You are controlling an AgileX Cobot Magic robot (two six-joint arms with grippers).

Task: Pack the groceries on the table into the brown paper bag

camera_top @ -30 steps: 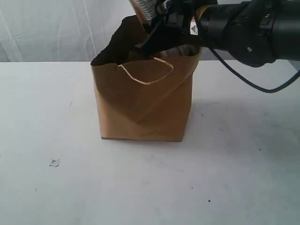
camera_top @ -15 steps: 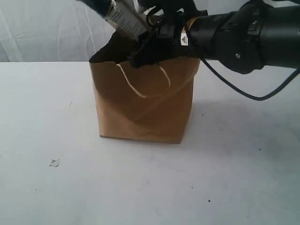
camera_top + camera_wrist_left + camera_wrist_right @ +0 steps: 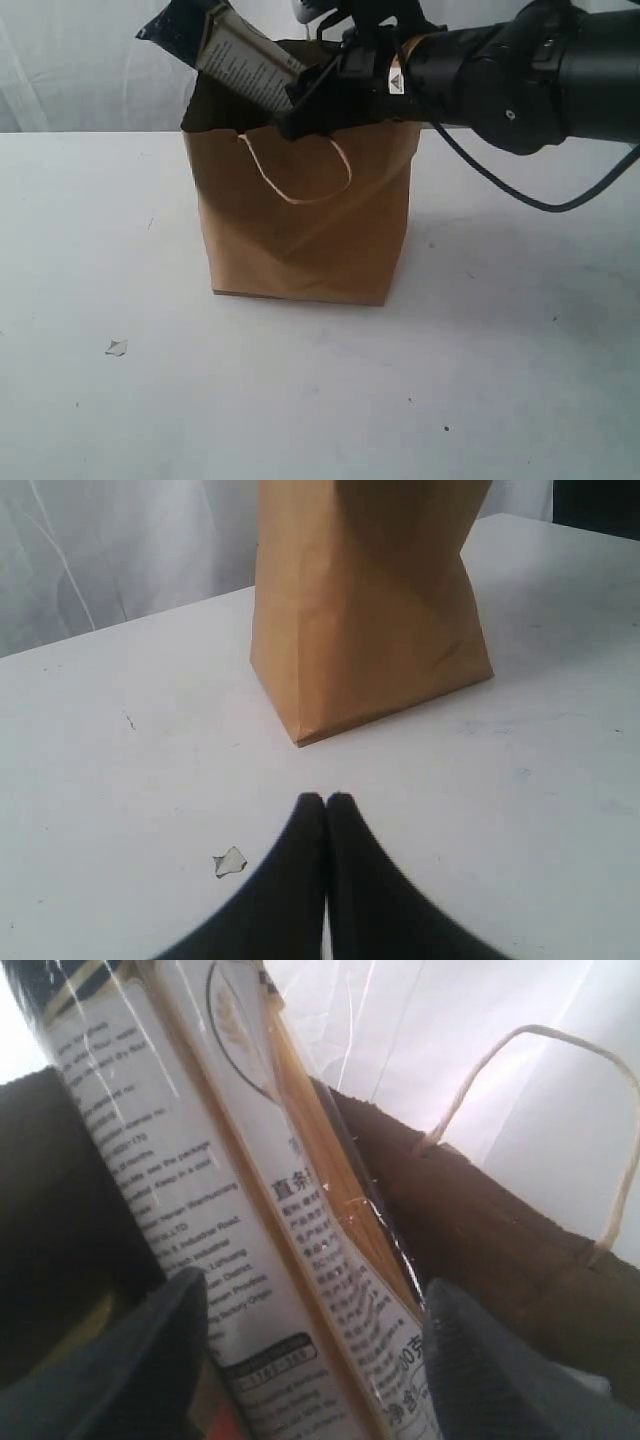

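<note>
We see the long clear-wrapped packet [image 3: 235, 50] standing out of the brown paper bag [image 3: 300, 240]. Its lower end is down in the mouth and its upper end is tilted out over the rim, toward the left of the exterior view. We judge that it is too long to lie flat in the bag, so it goes in end first and leans on the rim.

The right gripper [image 3: 315, 1300] reaches in at the bag's mouth with one finger on each side of the packet. From so close we cannot tell whether they press on the wrapper or stand just clear of it. The left gripper [image 3: 326, 800] has its jaws pressed together on nothing. It hangs well above the table [image 3: 120, 260], some way off from the bag. We take it that it is parked there to leave the bag's mouth to the other arm.

By our count there are:
- one bag, upright on the table
- one cream handle loop [image 3: 296, 200] on its near face
- one packet, the only grocery we can make out
- one small scrap [image 3: 116, 347] lying on the tabletop, well apart from the bag
- two grippers, only one of them at work
</note>
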